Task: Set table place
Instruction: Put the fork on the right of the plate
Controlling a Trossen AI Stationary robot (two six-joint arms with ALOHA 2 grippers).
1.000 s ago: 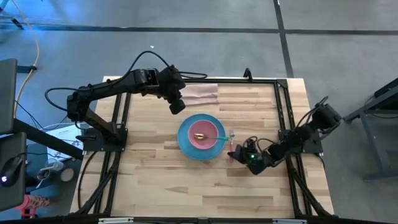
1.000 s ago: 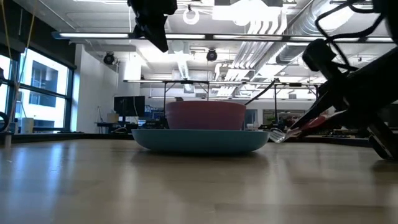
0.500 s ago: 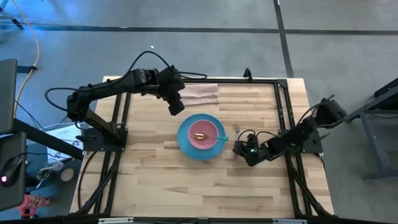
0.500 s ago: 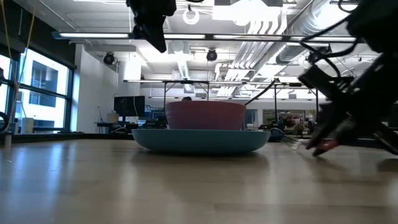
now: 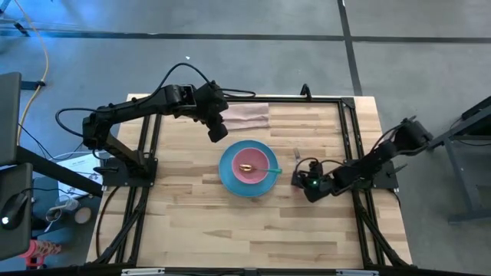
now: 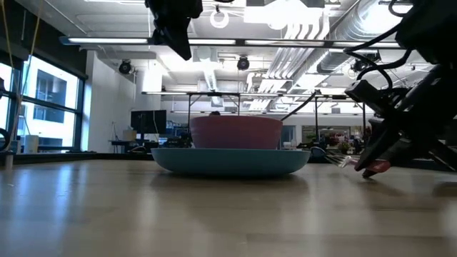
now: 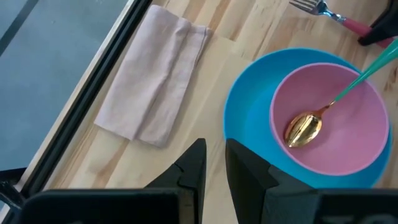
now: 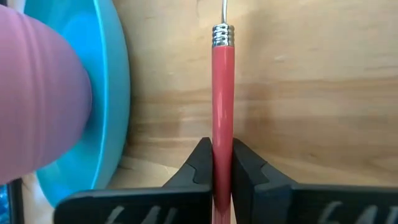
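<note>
We've got the right gripper (image 5: 307, 184) low on the table (image 5: 192, 222), just right of the blue plate (image 5: 229, 178), with its jaws clamped on the pink handle of the fork (image 8: 222, 93). The right wrist view shows it best: both dark fingers (image 8: 200, 163) squeeze the handle from either side, and the silver neck points away along the wood, right beside the plate's rim. In the low view the fork (image 6: 351, 163) slants down toward the tabletop, tines toward the plate.

The pink bowl (image 5: 253, 162) sits in the middle of the plate, and the gold spoon (image 7: 304, 129) lies inside it, its green handle sticking out over the rim toward the fork side.

The left gripper (image 5: 217, 130) hangs in the air above the table's far side, between the plate and the folded pinkish cloth (image 5: 245, 116). Its jaws are close together with only a narrow gap, holding nothing.

We can't make out any brand, label or writing on the dishes, cutlery or cloth.
</note>
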